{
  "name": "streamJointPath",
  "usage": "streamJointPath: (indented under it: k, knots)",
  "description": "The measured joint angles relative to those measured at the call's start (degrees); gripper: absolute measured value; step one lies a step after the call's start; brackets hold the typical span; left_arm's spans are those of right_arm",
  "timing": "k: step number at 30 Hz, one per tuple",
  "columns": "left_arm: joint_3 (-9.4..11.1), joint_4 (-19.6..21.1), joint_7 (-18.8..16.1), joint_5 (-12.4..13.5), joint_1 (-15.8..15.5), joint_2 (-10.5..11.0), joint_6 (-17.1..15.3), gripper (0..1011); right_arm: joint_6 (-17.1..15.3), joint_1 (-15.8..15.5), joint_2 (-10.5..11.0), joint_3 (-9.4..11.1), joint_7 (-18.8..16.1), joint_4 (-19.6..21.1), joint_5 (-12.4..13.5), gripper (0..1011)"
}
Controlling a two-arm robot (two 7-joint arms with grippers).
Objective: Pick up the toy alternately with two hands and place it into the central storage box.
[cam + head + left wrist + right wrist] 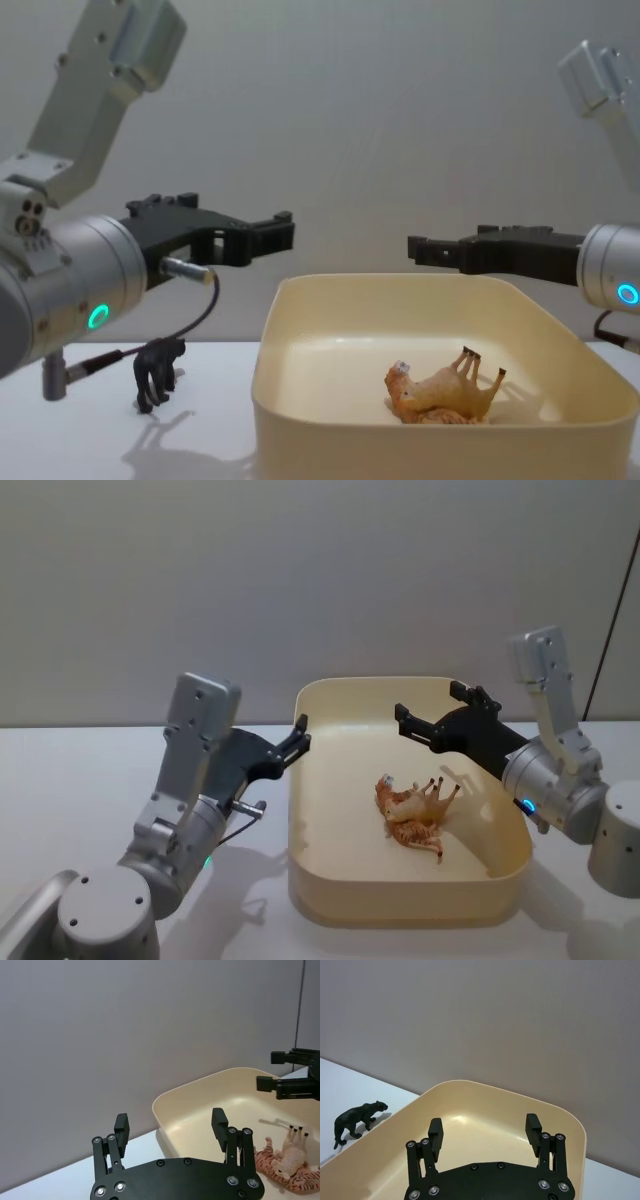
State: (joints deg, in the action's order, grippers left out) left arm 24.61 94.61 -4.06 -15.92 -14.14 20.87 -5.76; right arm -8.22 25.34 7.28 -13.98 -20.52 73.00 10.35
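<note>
The cream storage box stands in the middle of the white table. Inside it a tan hoofed toy lies on its side, against an orange striped tiger toy. A black panther toy stands on the table to the left of the box. My left gripper hovers open and empty just outside the box's left rim. Above the box's right half, my right gripper hangs open with nothing between its fingers. The left wrist view shows the right gripper across the box.
A grey wall runs close behind the table. The table lies bare to the left of the box but for the panther toy. A dark upright strip stands at the far right.
</note>
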Motion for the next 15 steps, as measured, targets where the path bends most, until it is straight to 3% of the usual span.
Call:
streamJointPath:
  k: [6,15]
  knots:
    - [-1.03,1.44,-3.34,-2.80,0.18,-0.01,-4.37,1002,-0.01,0.09,-0.05,-0.04,-0.05,-0.11,-0.03,1001]
    - [-2.34,1.11,-3.70,-5.09,-1.24,-0.27,-10.81,1001,-0.01,0.14,-0.10,-0.10,-0.10,-0.18,-0.06,1001]
